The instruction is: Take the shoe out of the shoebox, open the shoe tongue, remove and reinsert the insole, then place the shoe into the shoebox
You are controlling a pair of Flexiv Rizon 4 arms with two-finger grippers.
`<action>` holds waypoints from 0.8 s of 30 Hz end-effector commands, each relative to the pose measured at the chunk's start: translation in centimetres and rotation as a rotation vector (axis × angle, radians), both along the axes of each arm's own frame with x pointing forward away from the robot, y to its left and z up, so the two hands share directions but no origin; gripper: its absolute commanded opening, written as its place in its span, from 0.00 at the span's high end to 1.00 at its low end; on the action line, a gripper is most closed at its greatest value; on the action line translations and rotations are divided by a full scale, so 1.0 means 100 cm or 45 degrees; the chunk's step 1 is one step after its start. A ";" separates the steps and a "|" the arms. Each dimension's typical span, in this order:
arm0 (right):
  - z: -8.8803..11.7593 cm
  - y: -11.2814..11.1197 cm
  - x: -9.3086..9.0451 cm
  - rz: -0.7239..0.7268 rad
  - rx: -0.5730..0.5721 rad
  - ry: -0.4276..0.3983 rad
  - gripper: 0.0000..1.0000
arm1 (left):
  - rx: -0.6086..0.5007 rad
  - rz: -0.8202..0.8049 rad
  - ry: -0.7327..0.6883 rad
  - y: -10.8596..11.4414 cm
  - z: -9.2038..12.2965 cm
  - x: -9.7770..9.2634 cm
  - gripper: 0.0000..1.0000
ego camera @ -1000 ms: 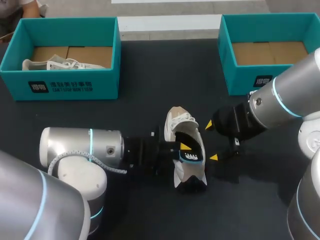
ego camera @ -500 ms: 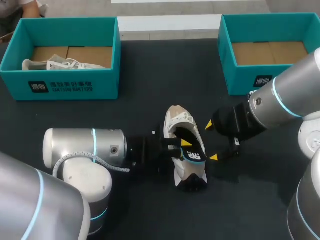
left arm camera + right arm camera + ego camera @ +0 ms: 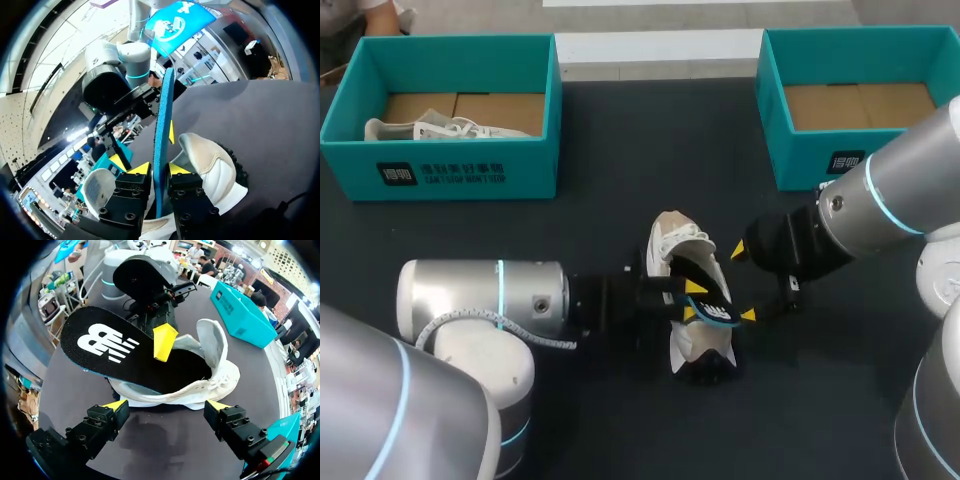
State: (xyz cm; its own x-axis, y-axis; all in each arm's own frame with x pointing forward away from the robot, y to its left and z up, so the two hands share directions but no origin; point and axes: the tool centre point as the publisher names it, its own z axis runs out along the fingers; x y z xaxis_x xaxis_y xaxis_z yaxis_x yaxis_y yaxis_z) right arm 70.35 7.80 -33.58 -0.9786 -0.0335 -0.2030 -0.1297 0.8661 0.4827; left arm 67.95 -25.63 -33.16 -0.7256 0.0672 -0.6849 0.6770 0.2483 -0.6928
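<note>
**Left gripper clamped on insole, insole half out of shoe**

Head view:
- Left gripper (image 3: pixel 694 301) comes in from the left over the shoe (image 3: pixel 672 245) and is closed on the insole (image 3: pixel 718 312).
- The shoe lies on the bench (image 3: pixel 620 150) directly under that gripper.
- Right gripper (image 3: pixel 742 283) is just beside the shoe on its far side from the left gripper. Its fingers are spread wide with nothing between them.
- Left shoebox (image 3: pixel 440 170) is well behind the left gripper, with a second shoe (image 3: pixel 425 128) inside.
- Right shoebox (image 3: pixel 820 160) sits beyond the right gripper.

Left wrist view:
- Left gripper (image 3: pixel 160 170) has the insole (image 3: pixel 162 120) standing edge-on between its fingers, and both fingers press on it.
- The shoe (image 3: pixel 212 167) is beside and below the fingers.
- Right gripper (image 3: pixel 142 137) is ahead, its fingers apart.

Right wrist view:
- Right gripper (image 3: pixel 166 405) is wide open and holds nothing.
- The shoe (image 3: pixel 220 375) lies just ahead of it on the bench (image 3: pixel 165 440).
- One end of the insole (image 3: pixel 110 352) is down in the shoe. The other end, with the logo, sticks out past it and is raised.
- A yellow fingertip (image 3: pixel 163 342) of the left gripper sits on top of the insole.
</note>
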 end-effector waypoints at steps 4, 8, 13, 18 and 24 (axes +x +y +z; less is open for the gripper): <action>-0.001 0.000 -0.001 0.000 0.001 -0.002 0.00 | 0.018 -0.019 0.006 0.000 0.001 -0.015 0.98; -0.001 0.000 -0.001 0.000 0.001 -0.002 0.00 | 0.038 -0.031 0.025 -0.004 -0.011 -0.014 1.00; -0.001 0.000 -0.001 0.000 0.001 -0.002 0.00 | 0.027 -0.022 0.008 -0.006 -0.022 -0.006 1.00; -0.001 0.000 -0.001 0.000 0.001 -0.002 0.00 | 0.025 0.013 -0.034 -0.004 -0.027 0.006 1.00; -0.001 0.000 -0.001 0.000 0.001 -0.002 0.00 | 0.060 0.033 -0.026 0.000 -0.036 0.012 1.00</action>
State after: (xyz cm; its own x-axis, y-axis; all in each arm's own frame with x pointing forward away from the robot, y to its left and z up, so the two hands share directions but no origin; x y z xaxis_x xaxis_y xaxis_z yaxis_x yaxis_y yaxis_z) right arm 70.35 7.79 -33.58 -0.9786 -0.0335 -0.2030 -0.1298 0.8661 0.4828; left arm 69.03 -25.35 -36.32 -0.7128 0.0778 -0.6971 0.6851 0.2904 -0.6681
